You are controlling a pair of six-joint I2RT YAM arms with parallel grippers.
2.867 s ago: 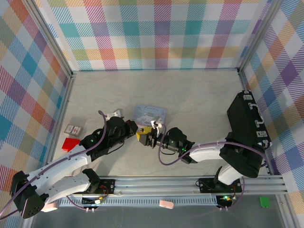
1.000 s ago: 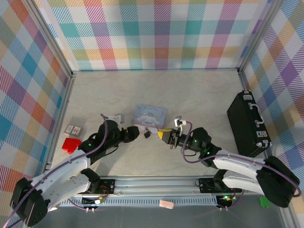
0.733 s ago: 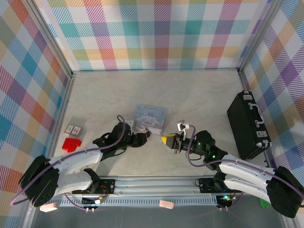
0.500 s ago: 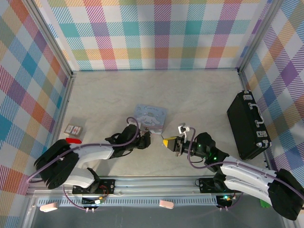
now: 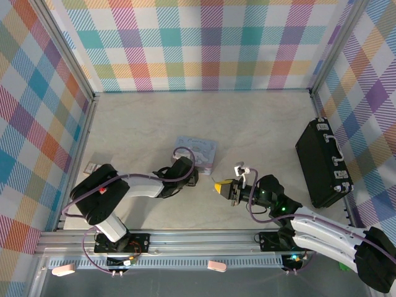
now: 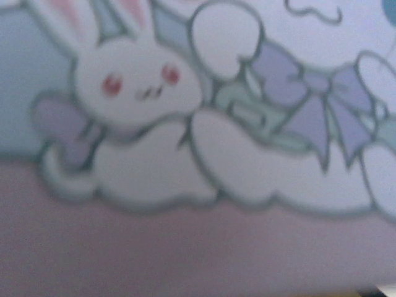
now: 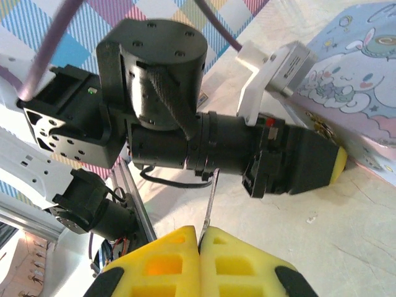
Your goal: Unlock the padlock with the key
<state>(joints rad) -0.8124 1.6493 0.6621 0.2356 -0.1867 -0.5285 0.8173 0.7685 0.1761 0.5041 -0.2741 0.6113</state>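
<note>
My right gripper [image 7: 199, 238] is shut, its yellow fingertips [image 7: 232, 257] pinching the key [image 7: 208, 201], a thin grey metal blade that sticks out toward the left arm. In the top view the right gripper [image 5: 218, 185] hovers well above the table, just right of the left gripper [image 5: 190, 176]. The left gripper lies low against the near edge of the pastel cartoon tin [image 5: 198, 150]. Its black body and yellow tip [image 7: 337, 164] show side-on in the right wrist view, so I cannot make out how its jaws stand. The left wrist view is a blurred close-up of the tin's bunny picture [image 6: 136, 86]. The padlock is hidden.
A black case [image 5: 323, 164] stands at the right wall. A small card-like item [image 5: 93, 167] lies at the left, beside the left arm's elbow. A metal rail [image 5: 204, 238] runs along the near edge. Bare tabletop stretches behind the tin.
The left arm has stretched out low and slid its gripper right, up against the tin's near edge. The right gripper, still holding the key, has drifted slightly toward me.
</note>
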